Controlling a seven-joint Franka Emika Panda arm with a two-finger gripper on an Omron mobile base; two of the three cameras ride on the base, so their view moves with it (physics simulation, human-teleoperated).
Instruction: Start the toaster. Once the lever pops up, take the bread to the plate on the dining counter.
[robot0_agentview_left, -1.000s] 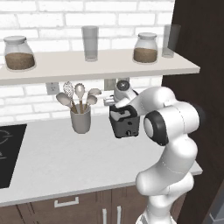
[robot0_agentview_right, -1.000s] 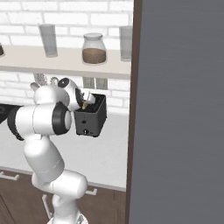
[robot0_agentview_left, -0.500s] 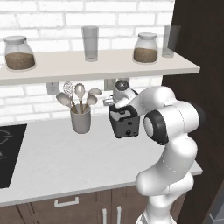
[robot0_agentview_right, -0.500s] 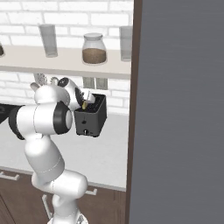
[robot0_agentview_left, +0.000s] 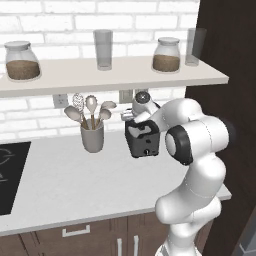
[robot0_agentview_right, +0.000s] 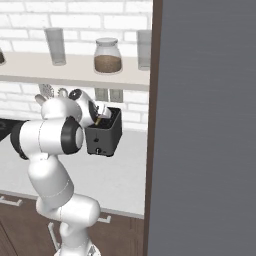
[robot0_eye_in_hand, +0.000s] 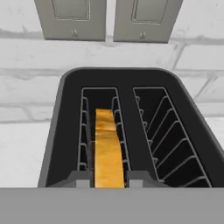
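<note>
The small boxy dark grey two-slot toaster (robot0_agentview_left: 144, 141) stands on the light grey worktop (robot0_agentview_left: 65, 185) near the white brick wall. One square bread slice with an orange-yellow crust edge (robot0_eye_in_hand: 107, 151) sits upright in the left slot in the hand view; the other slot holds nothing. The two-finger gripper (robot0_eye_in_hand: 108, 180) hangs over the toaster's top, one dark tip on each side of the crust, apart and not clearly touching it. Beside the toaster stands one grey utensil cup (robot0_agentview_left: 93, 136) (several spoons inside). Above, one shelf (robot0_agentview_left: 115, 75) carries two jars and two glasses.
</note>
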